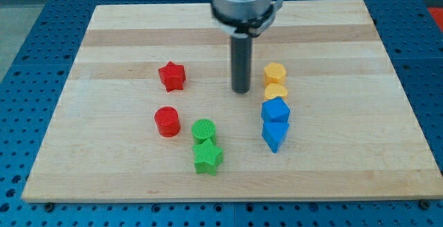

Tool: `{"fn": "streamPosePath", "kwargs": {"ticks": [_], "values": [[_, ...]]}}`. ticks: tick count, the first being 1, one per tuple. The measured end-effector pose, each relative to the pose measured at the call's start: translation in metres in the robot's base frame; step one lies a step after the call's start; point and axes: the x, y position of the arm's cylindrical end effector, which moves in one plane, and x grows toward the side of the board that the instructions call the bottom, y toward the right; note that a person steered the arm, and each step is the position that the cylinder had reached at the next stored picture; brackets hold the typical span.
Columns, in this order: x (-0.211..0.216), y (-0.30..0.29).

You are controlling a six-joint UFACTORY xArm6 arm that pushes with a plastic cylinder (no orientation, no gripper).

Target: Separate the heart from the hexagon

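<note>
A yellow hexagon (275, 72) sits right of the board's middle. A yellow heart (275, 91) lies just below it in the view, touching it. The heart's lower edge also touches a blue block (275, 109). My tip (241, 91) rests on the board a short gap to the left of the heart and hexagon, touching neither. The rod rises from it to the arm's grey housing at the view's top.
A blue triangular block (274, 135) sits below the blue block. A red star (172, 76) and red cylinder (167, 122) lie at the left. A green cylinder (203, 130) and green star (207, 158) lie at the bottom middle. All rest on the wooden board (104, 171).
</note>
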Motion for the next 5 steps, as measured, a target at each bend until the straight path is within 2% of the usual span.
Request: {"fn": "streamPosePath", "kwargs": {"ticks": [1, 2, 4, 5], "values": [[0.013, 0.042], [0.041, 0.047], [0.045, 0.092], [0.047, 0.091]]}}
